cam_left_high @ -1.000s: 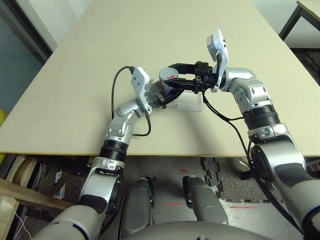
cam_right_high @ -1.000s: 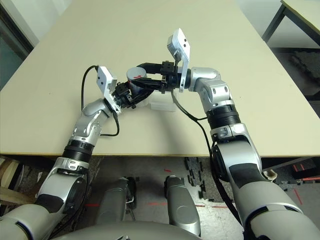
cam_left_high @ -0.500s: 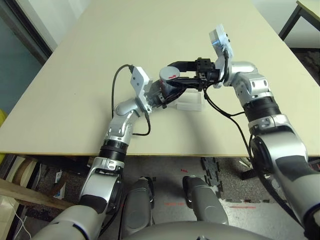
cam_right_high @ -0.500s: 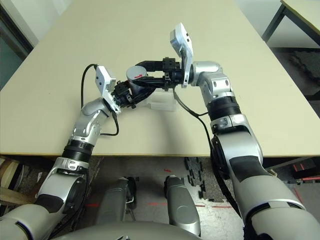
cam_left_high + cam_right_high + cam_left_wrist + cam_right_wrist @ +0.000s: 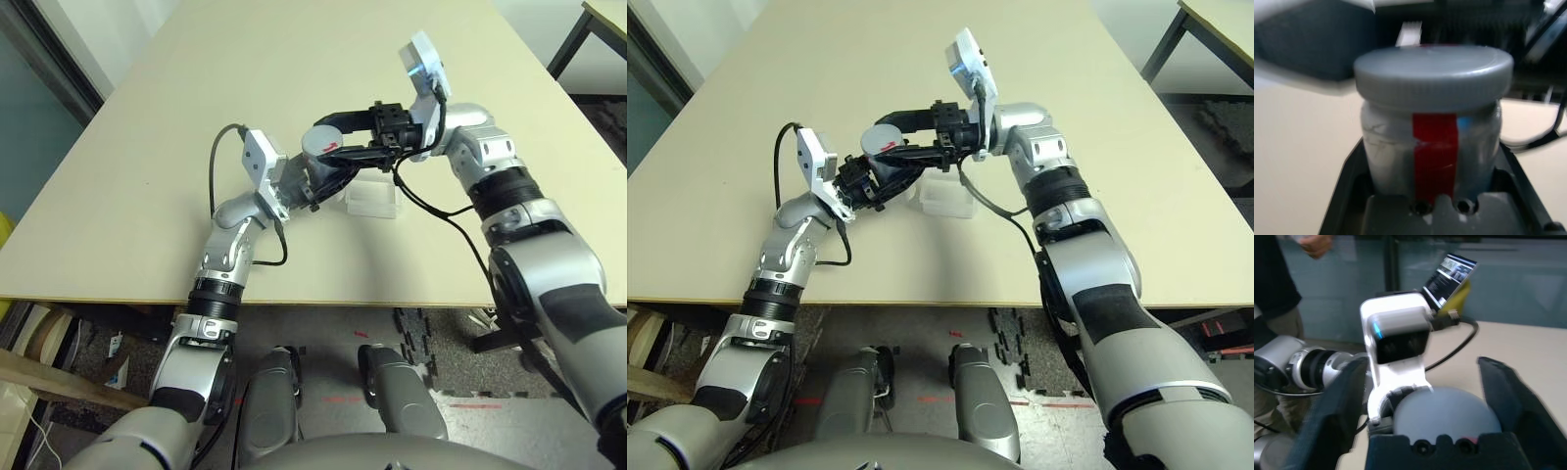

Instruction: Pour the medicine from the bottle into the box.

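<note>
The left hand (image 5: 299,186) is clenched on the small silver-grey cylindrical bottle (image 5: 318,166). The right hand (image 5: 338,137), released, straddles its round grey cap (image 5: 318,140). The shallow clear plastic box (image 5: 370,202) lies at four o'clock.

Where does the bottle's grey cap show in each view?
Left eye view: cap above centre, between the two arms.
Right eye view: cap left of centre.
Left wrist view: cap across the upper middle, above the red stripe.
Right wrist view: cap low, centre.
Shared landmark: its red mark.
</note>
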Robot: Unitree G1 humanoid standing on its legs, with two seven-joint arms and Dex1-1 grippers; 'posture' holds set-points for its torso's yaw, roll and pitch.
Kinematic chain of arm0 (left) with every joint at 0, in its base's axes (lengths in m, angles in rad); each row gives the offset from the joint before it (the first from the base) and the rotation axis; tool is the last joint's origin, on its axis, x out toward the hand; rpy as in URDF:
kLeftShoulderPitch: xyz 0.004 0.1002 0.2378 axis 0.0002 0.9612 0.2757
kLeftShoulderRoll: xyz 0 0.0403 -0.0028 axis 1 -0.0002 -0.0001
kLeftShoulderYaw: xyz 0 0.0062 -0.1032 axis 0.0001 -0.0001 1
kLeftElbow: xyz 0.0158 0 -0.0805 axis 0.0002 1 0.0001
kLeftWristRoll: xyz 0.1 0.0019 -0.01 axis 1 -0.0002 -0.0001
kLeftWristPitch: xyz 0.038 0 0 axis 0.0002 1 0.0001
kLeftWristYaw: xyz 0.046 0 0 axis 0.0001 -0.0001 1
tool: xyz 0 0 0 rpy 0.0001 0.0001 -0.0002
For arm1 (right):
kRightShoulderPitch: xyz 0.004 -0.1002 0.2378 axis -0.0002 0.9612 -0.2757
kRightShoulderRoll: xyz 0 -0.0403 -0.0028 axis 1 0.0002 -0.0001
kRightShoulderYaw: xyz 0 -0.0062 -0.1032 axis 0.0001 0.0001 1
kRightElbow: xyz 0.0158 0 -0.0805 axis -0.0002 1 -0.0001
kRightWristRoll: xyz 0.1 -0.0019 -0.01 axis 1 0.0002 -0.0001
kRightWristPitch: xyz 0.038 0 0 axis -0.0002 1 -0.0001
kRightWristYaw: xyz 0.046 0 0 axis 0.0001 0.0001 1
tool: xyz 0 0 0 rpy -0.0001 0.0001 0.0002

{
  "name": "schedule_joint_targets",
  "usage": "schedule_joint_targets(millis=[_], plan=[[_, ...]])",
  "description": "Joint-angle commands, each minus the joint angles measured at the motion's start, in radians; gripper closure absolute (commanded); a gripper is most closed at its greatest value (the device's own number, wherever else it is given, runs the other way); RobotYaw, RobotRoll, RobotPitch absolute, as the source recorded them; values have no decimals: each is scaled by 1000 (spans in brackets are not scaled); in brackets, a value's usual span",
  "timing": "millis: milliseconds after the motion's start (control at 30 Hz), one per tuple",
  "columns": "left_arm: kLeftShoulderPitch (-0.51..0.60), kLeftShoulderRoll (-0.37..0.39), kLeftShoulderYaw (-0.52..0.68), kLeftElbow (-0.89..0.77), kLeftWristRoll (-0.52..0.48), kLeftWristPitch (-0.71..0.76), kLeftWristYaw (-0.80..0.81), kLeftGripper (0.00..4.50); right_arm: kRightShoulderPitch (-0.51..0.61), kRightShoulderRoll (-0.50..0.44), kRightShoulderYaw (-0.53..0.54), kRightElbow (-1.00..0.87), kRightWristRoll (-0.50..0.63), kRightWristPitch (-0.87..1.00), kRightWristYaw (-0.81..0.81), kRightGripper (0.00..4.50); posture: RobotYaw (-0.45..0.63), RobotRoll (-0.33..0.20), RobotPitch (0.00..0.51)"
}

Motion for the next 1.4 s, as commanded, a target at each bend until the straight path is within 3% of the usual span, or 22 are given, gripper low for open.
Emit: schedule_joint_targets(millis=[33,533,1400], plan=[[7,2,-24,13,20,27,9,1908,-29,7,-43,46,-29,-34,20,0,-186,0,134],[-41,6,-17,65,22,11,-2,1908,24,-47,-125,55,-119,-54,-29,0,-206,0,130],[-95,-26,-40,124,33,-33,-27,1908,91,-60,-128,-2,-174,-20,-194,0,-233,0,134]])
